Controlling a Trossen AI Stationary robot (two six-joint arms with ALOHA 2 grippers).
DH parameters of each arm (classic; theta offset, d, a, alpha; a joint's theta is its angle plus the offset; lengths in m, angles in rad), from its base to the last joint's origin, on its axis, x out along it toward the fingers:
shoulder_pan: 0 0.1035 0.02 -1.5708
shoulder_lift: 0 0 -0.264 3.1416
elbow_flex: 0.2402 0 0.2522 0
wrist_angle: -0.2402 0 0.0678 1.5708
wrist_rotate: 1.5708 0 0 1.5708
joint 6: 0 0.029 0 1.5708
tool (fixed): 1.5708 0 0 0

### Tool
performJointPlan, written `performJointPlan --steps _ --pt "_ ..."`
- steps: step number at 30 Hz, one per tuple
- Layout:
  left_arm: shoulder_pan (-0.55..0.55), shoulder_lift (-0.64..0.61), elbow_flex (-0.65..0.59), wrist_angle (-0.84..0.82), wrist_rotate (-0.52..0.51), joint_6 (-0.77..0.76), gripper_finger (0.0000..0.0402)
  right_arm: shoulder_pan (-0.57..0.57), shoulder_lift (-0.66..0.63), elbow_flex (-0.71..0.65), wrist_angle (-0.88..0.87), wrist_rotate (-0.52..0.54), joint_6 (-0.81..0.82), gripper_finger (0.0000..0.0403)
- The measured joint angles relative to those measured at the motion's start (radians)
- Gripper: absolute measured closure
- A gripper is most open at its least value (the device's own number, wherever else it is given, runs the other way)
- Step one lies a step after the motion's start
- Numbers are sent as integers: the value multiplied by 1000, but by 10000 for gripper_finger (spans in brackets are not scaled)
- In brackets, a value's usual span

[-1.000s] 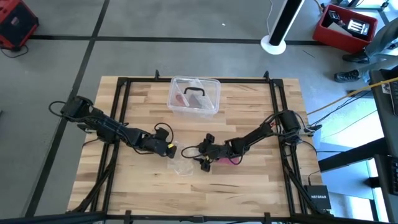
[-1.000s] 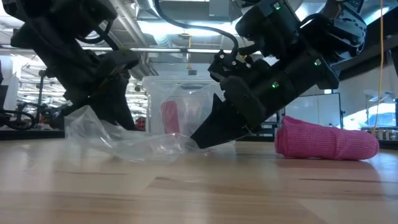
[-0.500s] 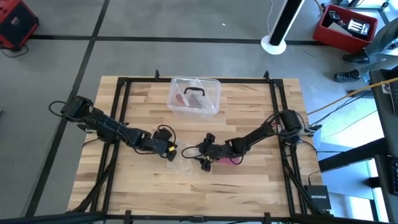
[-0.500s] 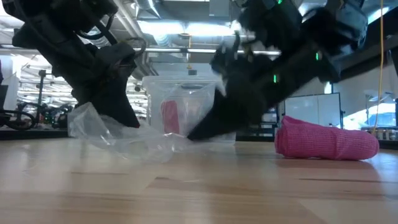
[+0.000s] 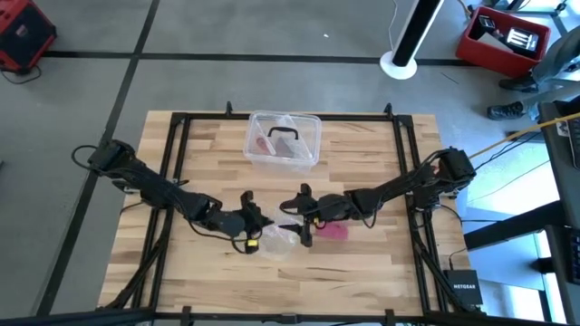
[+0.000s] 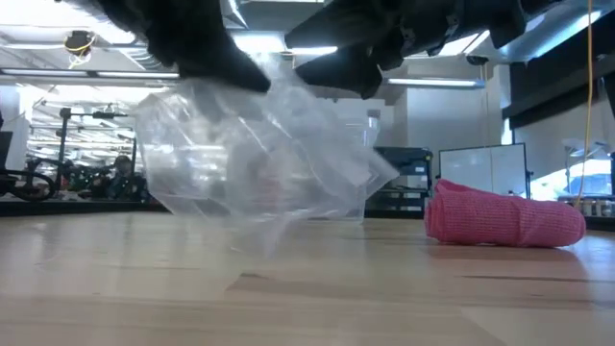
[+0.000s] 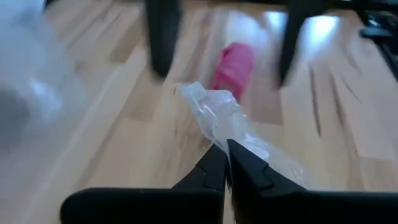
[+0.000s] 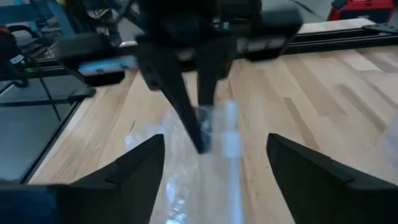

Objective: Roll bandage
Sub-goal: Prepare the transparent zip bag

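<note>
Two dark robot arms are meeting over a butcher-block table (image 5: 208,136), where the left gripper (image 5: 252,237) is pinching a crumpled clear plastic wrapper (image 5: 276,241) between fully closed fingers. From the left wrist camera, the two black fingers (image 7: 249,171) are pressing together on a twisted tail of the film, and the sheet appears to be hanging just clear of the wood in the table-level view, though blur is making that hard to confirm. The right gripper (image 5: 304,226) is hovering just on the other side of the wrapper, its fingers (image 8: 140,165) standing wide apart and holding nothing; its wrist camera is looking between them at the film and at the left arm's closed fingers beyond. The bandage (image 5: 332,231), a pink roll of knitted fabric, is lying on its side on the table just beside the wrapper, on the right arm's side, partly under that arm in the overhead view. In the table-level view it (image 6: 504,219) is resting flat on the wood, apart from the film and touched by neither gripper. A clear plastic box (image 5: 283,139) is sitting well behind the wrapper near the table's far edge, holding what is looking like a pink item and a dark one.
</note>
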Motion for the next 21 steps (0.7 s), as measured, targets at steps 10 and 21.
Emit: performJointPlan --steps 10,21 --pt "-10 0 36 -4 0 132 401 -7 0 0 20 -53 -10 249" --pt "-10 0 36 -3 1 43 401 -5 0 -1 16 -53 -55 380"
